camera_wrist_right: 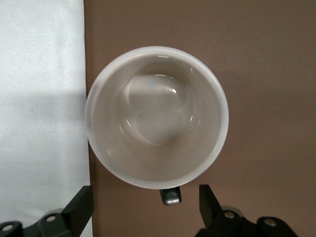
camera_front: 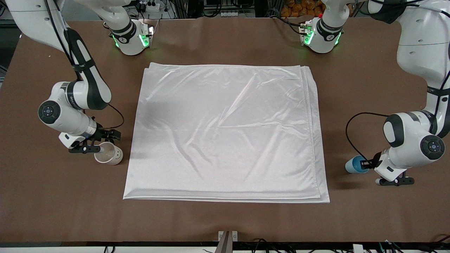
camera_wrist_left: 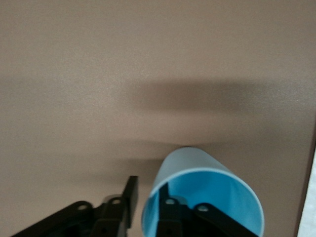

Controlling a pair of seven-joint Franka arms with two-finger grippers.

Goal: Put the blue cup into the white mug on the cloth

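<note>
The white cloth [camera_front: 225,133] lies spread in the middle of the table. The white mug [camera_front: 108,154] stands upright on the bare table beside the cloth, toward the right arm's end. My right gripper [camera_front: 100,142] is open just above it. In the right wrist view its jaws [camera_wrist_right: 146,195] stand wide on either side of the mug's dark handle [camera_wrist_right: 170,196]. The blue cup [camera_front: 355,164] stands upright toward the left arm's end, off the cloth. My left gripper [camera_front: 369,164] is open, with one finger inside the cup [camera_wrist_left: 197,173] and one outside its wall.
The cloth's edge shows beside the mug in the right wrist view [camera_wrist_right: 39,98]. Bare brown table [camera_front: 52,196] surrounds the cloth. Both arm bases stand along the table edge farthest from the front camera. A small metal bracket [camera_front: 227,236] sits at the nearest edge.
</note>
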